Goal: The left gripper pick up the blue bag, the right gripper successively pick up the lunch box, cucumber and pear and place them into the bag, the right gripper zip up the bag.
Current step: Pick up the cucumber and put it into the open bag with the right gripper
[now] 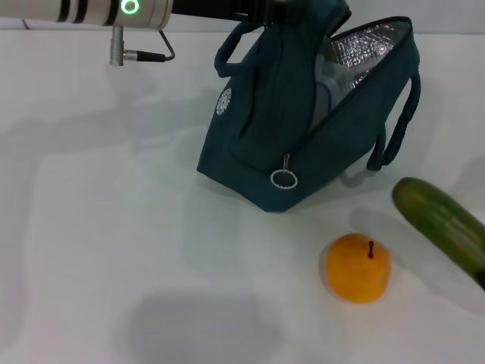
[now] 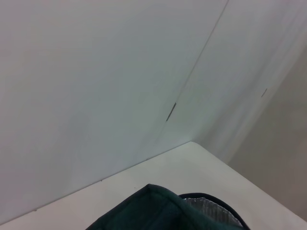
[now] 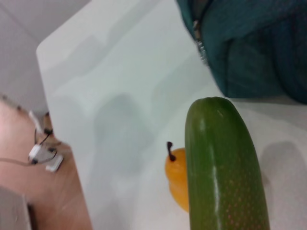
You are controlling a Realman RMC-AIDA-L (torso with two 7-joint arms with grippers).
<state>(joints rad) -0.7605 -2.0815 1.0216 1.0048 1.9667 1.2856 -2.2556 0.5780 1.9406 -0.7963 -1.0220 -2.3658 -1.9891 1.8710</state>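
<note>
The blue bag (image 1: 265,144) stands open at the back of the white table, foil lining showing. My left gripper (image 1: 269,11) is shut on its top edge by a handle and holds it up. A pale clear shape, the lunch box (image 1: 327,95), lies inside the bag. The cucumber (image 1: 443,224) hangs tilted above the table at the right edge, with its shadow below it. My right gripper (image 1: 480,277) shows only as a dark bit at the cucumber's end and holds it. The pear (image 1: 358,268) sits on the table in front of the bag. The cucumber (image 3: 223,167) shows in the lower middle of the right wrist view.
The zipper's ring pull (image 1: 283,179) hangs at the bag's near corner. The white table (image 1: 114,227) stretches left and forward. In the right wrist view, the table's edge and cables (image 3: 41,153) on the floor show beyond it. White walls stand behind the bag (image 2: 158,211).
</note>
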